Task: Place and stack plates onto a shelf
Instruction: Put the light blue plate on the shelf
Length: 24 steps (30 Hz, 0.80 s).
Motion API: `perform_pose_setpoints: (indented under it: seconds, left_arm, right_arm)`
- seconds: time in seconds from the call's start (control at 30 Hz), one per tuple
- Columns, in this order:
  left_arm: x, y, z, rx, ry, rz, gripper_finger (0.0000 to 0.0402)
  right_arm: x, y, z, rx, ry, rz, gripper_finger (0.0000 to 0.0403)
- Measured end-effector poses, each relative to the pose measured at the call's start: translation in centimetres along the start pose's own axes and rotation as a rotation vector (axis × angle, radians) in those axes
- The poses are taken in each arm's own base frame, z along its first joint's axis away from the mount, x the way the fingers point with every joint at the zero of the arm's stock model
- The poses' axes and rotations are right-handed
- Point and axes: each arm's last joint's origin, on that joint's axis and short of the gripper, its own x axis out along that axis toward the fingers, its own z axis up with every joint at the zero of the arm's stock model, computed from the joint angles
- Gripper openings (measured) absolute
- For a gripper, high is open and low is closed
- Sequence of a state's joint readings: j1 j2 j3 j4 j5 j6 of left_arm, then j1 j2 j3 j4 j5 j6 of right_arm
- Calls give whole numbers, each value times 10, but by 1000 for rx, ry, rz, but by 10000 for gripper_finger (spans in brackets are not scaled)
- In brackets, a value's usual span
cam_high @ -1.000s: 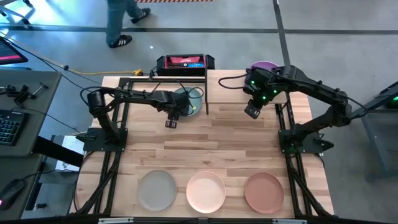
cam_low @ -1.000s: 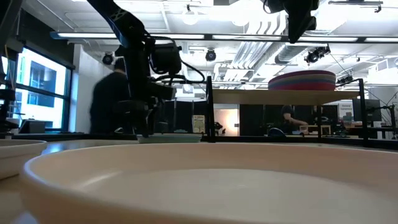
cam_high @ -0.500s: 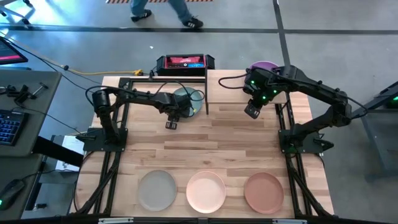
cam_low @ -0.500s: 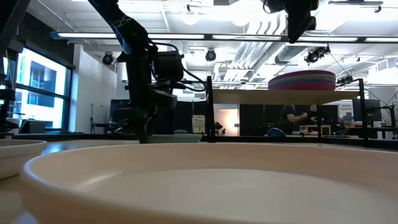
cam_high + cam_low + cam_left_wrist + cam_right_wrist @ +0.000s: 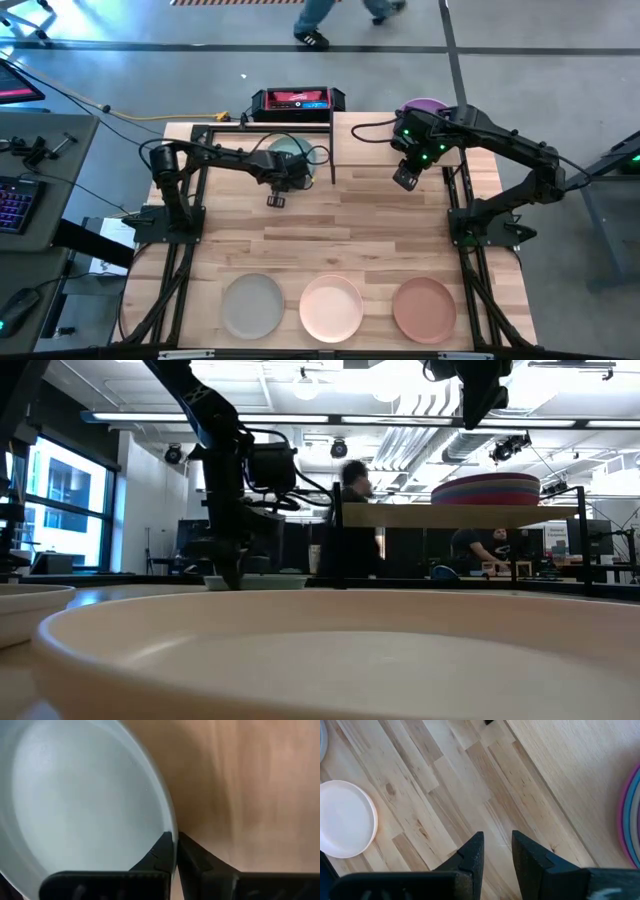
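Item: pale teal plate [image 5: 75, 805], flat on the tabletop [image 5: 350, 240] left of the shelf [image 5: 460, 515]. My left gripper [image 5: 175, 851] is clamped on its rim, one finger inside the lip and one outside, a hold that I judge suits lifting a shallow plate by its edge. The bowl of the plate spreads away beyond my fingertips.

Item: my right gripper [image 5: 495, 851], fingers apart and holding nothing, hangs above bare wood, the stacked plates [image 5: 631, 815] off to one side.

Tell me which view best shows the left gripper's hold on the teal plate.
The left wrist view: the left gripper is shut on the teal plate's rim, one finger inside, one outside. The high view shows only gripper and plate left of the shelf. The low view shows them edge-on. The right wrist view misses them.
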<state>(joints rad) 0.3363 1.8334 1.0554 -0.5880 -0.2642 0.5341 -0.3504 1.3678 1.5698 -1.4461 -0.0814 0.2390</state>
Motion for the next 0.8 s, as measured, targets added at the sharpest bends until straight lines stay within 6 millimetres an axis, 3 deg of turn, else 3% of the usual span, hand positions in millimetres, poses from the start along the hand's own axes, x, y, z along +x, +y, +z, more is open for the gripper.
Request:
perform_pose_setpoints:
  seconds: [0.33, 0.8]
  left_arm:
    - [-26, -1, -5, -76, -20, 18, 2]
    - [-104, 10, -26, -177, -152, 261, 1]
  right_arm:
    - [0, 0, 0, 6, -4, 1, 79]
    - [0, 0, 0, 64, -8, -9, 78]
